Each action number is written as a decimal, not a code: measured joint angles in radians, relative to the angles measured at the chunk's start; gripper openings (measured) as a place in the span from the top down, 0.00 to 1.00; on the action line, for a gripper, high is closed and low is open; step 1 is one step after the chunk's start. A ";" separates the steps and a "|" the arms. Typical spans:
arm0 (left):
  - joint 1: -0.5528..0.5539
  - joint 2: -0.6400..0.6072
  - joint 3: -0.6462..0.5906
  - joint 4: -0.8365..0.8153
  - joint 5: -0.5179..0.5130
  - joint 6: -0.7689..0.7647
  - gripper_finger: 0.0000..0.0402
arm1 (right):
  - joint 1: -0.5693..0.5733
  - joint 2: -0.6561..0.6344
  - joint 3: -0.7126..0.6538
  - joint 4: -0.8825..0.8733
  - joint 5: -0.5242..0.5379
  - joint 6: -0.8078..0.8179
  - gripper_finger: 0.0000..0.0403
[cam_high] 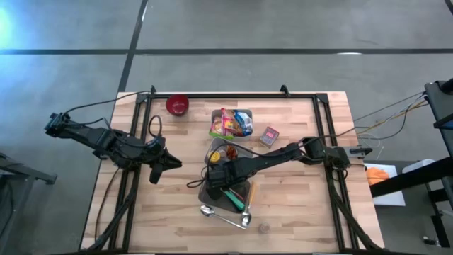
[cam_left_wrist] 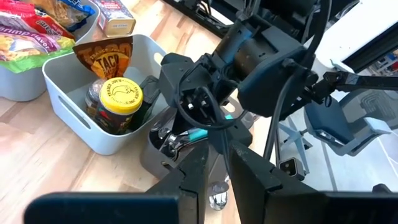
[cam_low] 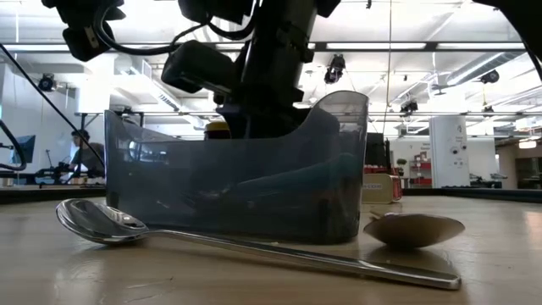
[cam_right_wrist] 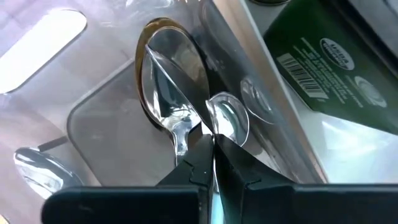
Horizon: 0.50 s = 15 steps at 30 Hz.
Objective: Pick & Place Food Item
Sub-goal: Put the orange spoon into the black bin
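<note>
The right fingers [cam_right_wrist: 227, 165] are clenched tight, tips down inside the clear tub [cam_low: 339, 169]. Just ahead of their tips lie two spoons: a large spoon [cam_right_wrist: 165, 93] and, touching it, a small spoon [cam_right_wrist: 227, 118]. Whether a thin stem is nipped between the tips cannot be told. No food lies at these fingers.

The food sits in the white bin [cam_left_wrist: 62, 93] just beside the tub: a jar [cam_left_wrist: 121, 99] with a yellow lid, upright, and a brown packet [cam_left_wrist: 102, 59] leaning behind it. Both are well off to the side of the right fingers and well ahead of the left fingers [cam_left_wrist: 193, 180], which hang over the bench [cam_high: 297, 205] with a narrow gap and nothing between them.

The jar is probably glass: stiff, fairly heavy, smooth-sided and breakable if dropped. The safest hold is likely across the lid or just under its rim, from above, since the bin wall crowds its sides. The packet looks light and soft; it would crumple, so a pinch on its top edge should do. The spoons are hard, slick and thin, prone to twist or slip from a tip pinch.
</note>
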 joint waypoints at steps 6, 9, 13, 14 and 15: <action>0.000 0.000 0.000 -0.006 0.000 0.000 0.83 | 0.000 0.000 0.006 0.001 0.014 -0.022 0.98; 0.000 0.000 0.000 -0.007 0.000 -0.001 0.83 | 0.000 0.000 0.006 0.002 0.014 -0.051 0.98; 0.000 0.000 0.000 -0.006 0.000 -0.001 0.83 | 0.000 0.000 0.007 0.003 0.014 -0.043 0.98; 0.000 0.000 0.000 -0.006 0.000 -0.001 0.83 | 0.000 0.000 0.008 0.004 0.014 -0.052 0.98; 0.000 0.000 0.000 -0.006 0.000 -0.001 0.83 | 0.000 0.000 0.009 0.006 0.014 -0.059 0.98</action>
